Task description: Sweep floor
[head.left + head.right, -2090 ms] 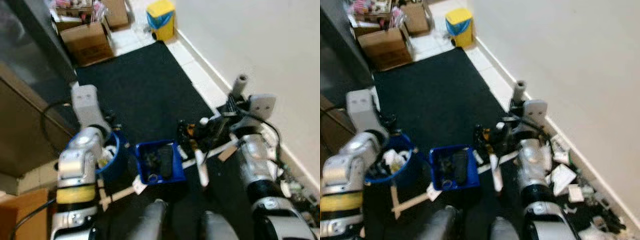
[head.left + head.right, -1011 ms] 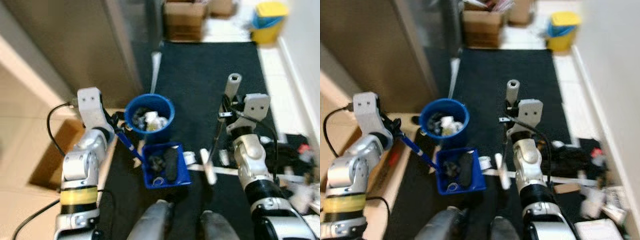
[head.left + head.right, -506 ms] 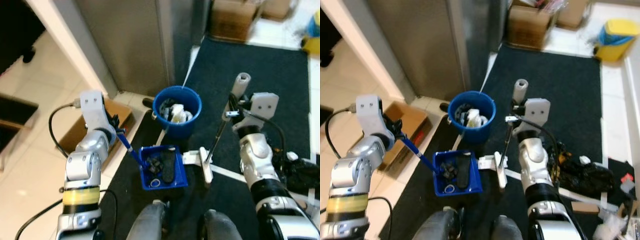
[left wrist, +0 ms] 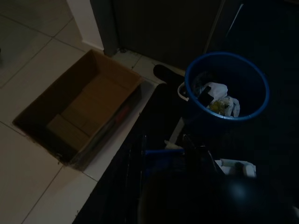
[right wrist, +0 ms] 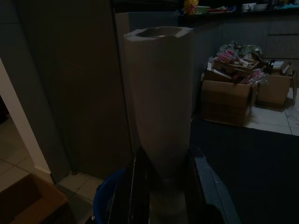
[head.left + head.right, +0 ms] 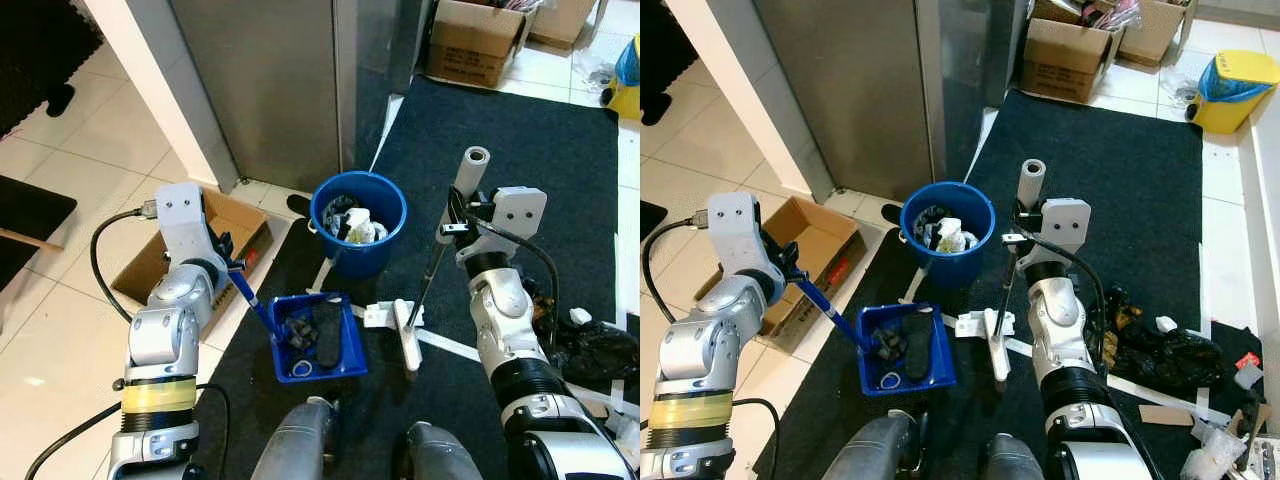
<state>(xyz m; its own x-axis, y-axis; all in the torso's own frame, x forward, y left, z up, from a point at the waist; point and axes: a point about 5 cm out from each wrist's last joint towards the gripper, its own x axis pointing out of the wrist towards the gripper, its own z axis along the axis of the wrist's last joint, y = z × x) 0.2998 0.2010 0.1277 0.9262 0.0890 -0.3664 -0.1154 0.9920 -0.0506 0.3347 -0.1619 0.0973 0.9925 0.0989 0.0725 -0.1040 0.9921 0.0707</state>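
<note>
My left gripper [image 6: 232, 268] is shut on the blue handle of a blue dustpan [image 6: 315, 335], which lies on the black mat [image 6: 520, 130] just before my feet and holds dark debris. In the left wrist view the gripper's fingers [image 4: 140, 158] are dim around the handle. My right gripper [image 6: 448, 226] is shut on a broom's pale handle [image 5: 159, 93]. The handle slants down to the white broom head [image 6: 402, 327], which rests on the mat to the right of the dustpan.
A blue bucket [image 6: 358, 222] full of rubbish stands beyond the dustpan. An open cardboard box [image 6: 205, 245] lies on the tiles to the left, below a steel door [image 6: 270, 80]. Black litter [image 6: 1160, 350] is piled at the right. More boxes [image 6: 472, 45] and a yellow bin [image 6: 1230, 78] stand far off.
The whole view has swung left, from the wall and litter pile toward the bucket, steel door and tiles. Both grippers have kept their hold on dustpan and broom.
</note>
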